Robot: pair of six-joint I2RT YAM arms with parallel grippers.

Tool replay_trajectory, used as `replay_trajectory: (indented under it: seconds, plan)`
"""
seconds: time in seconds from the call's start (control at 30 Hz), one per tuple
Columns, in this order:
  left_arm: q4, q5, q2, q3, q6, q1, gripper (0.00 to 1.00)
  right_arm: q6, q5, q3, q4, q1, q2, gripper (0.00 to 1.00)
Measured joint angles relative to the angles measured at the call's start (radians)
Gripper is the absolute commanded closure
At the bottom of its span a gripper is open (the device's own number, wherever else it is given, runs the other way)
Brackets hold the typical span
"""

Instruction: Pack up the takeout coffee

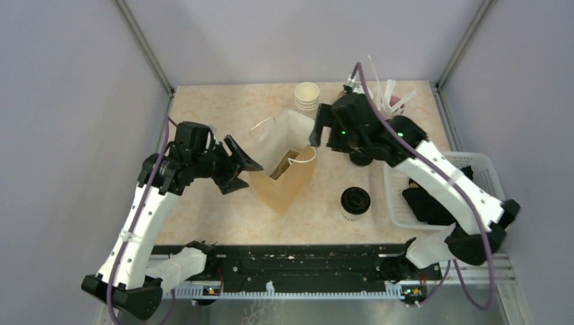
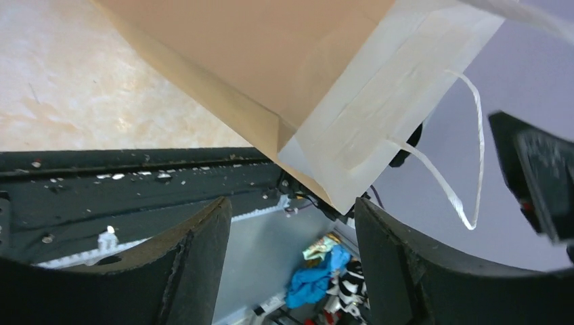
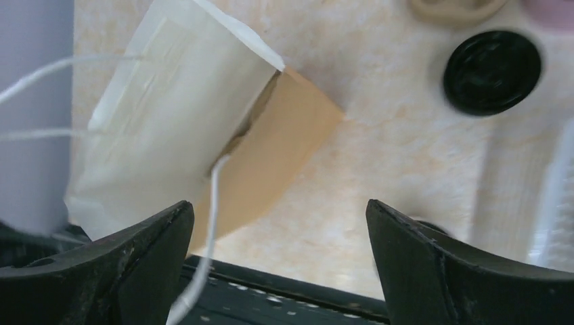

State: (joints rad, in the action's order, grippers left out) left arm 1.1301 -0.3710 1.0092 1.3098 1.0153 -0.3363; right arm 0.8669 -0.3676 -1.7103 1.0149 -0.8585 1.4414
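Two arms reach in over the beige table (image 1: pixel 223 108), both meeting at the paper bag (image 1: pixel 288 183) mid-table. The bag is brown with a white folded top band, standing with its mouth up and open.

The left gripper (image 1: pixel 252 172) is at the bag's left side with its jaws spread fairly wide. In the left wrist view the fingers (image 2: pixel 196 257) stand apart, with the bag's top corner just above the tips. Nothing is clamped.

The right gripper (image 1: pixel 321 142) is at the bag's far right corner, jaws wide. In the right wrist view its fingers (image 3: pixel 135 257) are far apart with bare table between them. One thin white bag handle (image 3: pixel 213 203) hangs down beside the left finger. I can't tell whether it touches.

The white mesh basket (image 1: pixel 474 162) sits at the right edge, partly under the right arm, with dark items inside. I can't make them out.

A stack of lidless white cups (image 1: pixel 306 96) is at the far edge behind the bag. A bunch of clear straws (image 1: pixel 389 95) is to the right of it.

The takeout coffee (image 1: pixel 355 202) — white cup, black lid on — is upright on the table. It stands between bag and basket, toward the near edge. It is outside the bag and well apart from both grippers.
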Motion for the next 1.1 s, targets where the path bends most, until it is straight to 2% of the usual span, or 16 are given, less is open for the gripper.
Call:
replay_trajectory:
  seconds: [0.13,0.23,0.33,0.43,0.53,0.63,0.8,1.0,1.1]
  plan:
    - [-0.043,-0.038,0.023,-0.036,0.072,0.0,0.34,-0.299,0.043,0.0,0.108,0.063,-0.173,0.01]
    - [-0.069,-0.051,0.049,-0.035,0.096,0.0,0.39,-0.422,0.056,0.039,0.213,0.109,-0.26,0.01]
    - [-0.064,-0.056,0.085,-0.022,0.098,0.0,0.48,-0.479,0.091,0.128,0.276,0.109,-0.289,0.01]
    - [-0.053,-0.047,0.116,-0.006,0.094,0.0,0.56,-0.506,0.136,0.224,0.288,0.109,-0.268,0.01]
    - [-0.045,-0.024,0.124,0.005,0.092,0.0,0.59,-0.518,0.2,0.309,0.261,0.112,-0.248,0.01]
    - [-0.037,-0.01,0.128,0.018,0.09,0.0,0.61,-0.519,0.24,0.352,0.242,0.116,-0.235,0.01]
    - [-0.024,0.001,0.138,0.023,0.086,0.0,0.74,-0.515,0.269,0.42,0.183,0.116,-0.232,0.01]
    - [-0.002,0.029,0.232,0.127,-0.014,0.0,0.8,-0.498,0.283,0.556,0.124,0.116,-0.22,0.02]
    - [0.022,0.058,0.307,0.214,-0.1,0.0,0.78,-0.496,0.283,0.596,0.107,0.116,-0.22,0.08]
